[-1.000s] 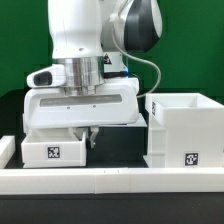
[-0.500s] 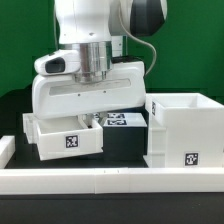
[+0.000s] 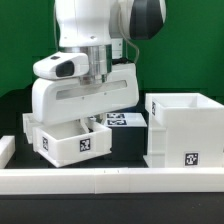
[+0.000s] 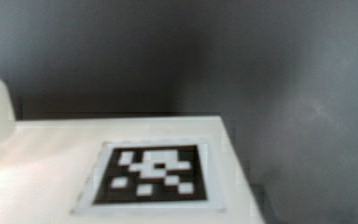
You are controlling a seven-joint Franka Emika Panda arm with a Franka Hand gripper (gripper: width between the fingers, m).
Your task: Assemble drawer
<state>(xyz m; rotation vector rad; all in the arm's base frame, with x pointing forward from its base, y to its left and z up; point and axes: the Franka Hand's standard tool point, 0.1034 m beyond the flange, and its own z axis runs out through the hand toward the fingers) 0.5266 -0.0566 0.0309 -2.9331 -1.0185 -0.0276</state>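
A small white open drawer box [image 3: 62, 140] with a marker tag on its front is at the exterior view's left. It is tilted and seems lifted a little off the black table. My gripper [image 3: 96, 121] reaches down into it from above. Its fingertips are hidden by the box wall, and it seems shut on that wall. A larger white open casing [image 3: 186, 128] with a tag stands at the exterior view's right, apart from the box. The wrist view shows only a white panel with a marker tag [image 4: 156, 173] over the dark table, and no fingers.
A white raised rail [image 3: 120, 180] runs along the front of the table. A small white piece [image 3: 5, 149] sits at the far left edge. A flat white piece with tags [image 3: 122, 119] lies behind the box, between it and the casing.
The small drawer box has moved toward the exterior view's right with my gripper, come up slightly, and now sits tilted. The larger casing has not moved.
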